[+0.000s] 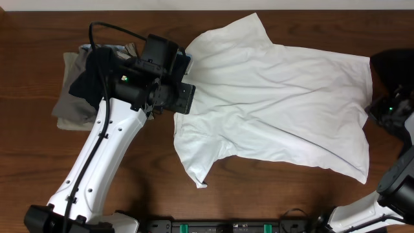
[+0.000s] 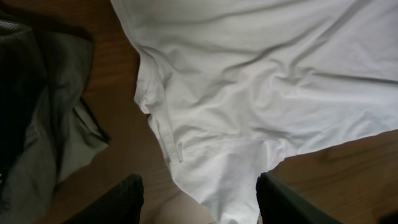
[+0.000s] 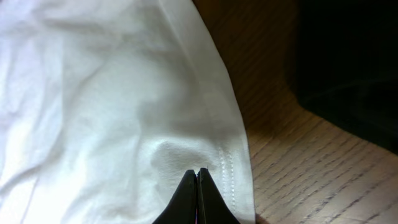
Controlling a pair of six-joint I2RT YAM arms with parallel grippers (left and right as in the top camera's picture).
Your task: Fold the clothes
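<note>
White T-shirt: lies spread and wrinkled over the centre and right of the worktop. One sleeve points to the top of the overhead frame, the other to lower centre. No fold made yet.

Your left jaws: released, standing well apart. In the left wrist view the dark fingers sit at the bottom edge, one each side. A corner of the shirt lies flat on the wood between them, and they grip nothing. The overhead view puts them at the shirt's left edge, upper left of centre, at the end of your left arm.

Your right jaws: shut just over the shirt, holding nothing. In the right wrist view the fingertips press together at bottom centre, right beside the stitched hem. The fabric lies smooth at the tips. Overhead, this is at the far right, mid height, at the shirt's right margin.

Other clothes:
- A khaki garment lies crumpled in the upper left, partly under your left arm.
- A dark garment sits on top of the khaki one. Bare wood separates this pile from the shirt.
- A black garment is in the upper right corner, near the shirt's right edge.
</note>
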